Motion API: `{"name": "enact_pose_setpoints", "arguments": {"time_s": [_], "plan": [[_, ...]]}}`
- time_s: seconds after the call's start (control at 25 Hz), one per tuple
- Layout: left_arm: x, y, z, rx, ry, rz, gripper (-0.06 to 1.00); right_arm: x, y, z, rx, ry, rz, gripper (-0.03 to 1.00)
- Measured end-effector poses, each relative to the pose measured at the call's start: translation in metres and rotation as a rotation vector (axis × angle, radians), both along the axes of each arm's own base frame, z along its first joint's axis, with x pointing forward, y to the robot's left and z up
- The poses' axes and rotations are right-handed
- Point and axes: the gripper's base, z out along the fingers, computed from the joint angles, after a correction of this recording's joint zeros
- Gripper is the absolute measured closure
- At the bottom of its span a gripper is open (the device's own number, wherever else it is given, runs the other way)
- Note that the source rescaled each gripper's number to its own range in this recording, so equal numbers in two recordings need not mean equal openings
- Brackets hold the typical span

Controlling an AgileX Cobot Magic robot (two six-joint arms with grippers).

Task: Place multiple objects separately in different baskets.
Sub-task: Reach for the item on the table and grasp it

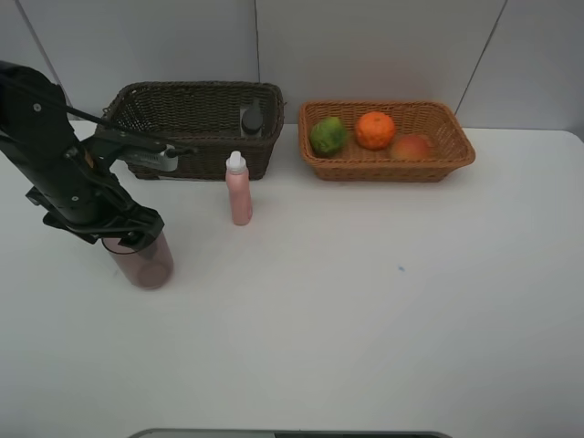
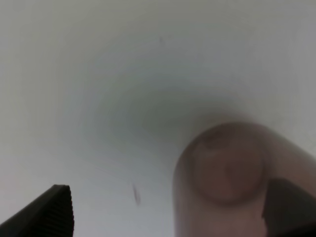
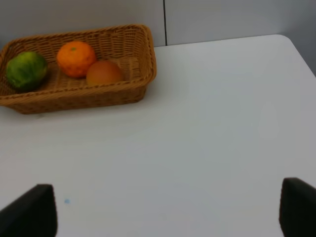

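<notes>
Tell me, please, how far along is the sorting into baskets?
Done: the green fruit, orange and peach lie in the tan basket; the dark bottle sits in the brown basket. In hand: the open left pincer hangs at the mauve cup, not closed on it. Left: that cup and the pink bottle, both standing on the table.

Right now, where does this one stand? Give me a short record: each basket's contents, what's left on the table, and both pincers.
dark basket: dark bottle
tan basket: green fruit, orange, peach
on table: pink bottle, upright; mauve cup
left pincer: open, down at the mauve cup, one finger against it
right pincer: open, empty, above bare table
</notes>
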Motion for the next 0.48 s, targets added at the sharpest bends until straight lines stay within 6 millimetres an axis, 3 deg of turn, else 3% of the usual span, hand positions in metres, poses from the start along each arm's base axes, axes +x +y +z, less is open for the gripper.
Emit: {"name": "enact_pose_setpoints", "arguments": {"time_s": [0.48], "plan": [[0.003, -0.001, -0.016, 0.007, 0.024, -0.005, -0.04, 0.0, 0.0, 0.0, 0.0, 0.0, 0.0, -0.03]]}}
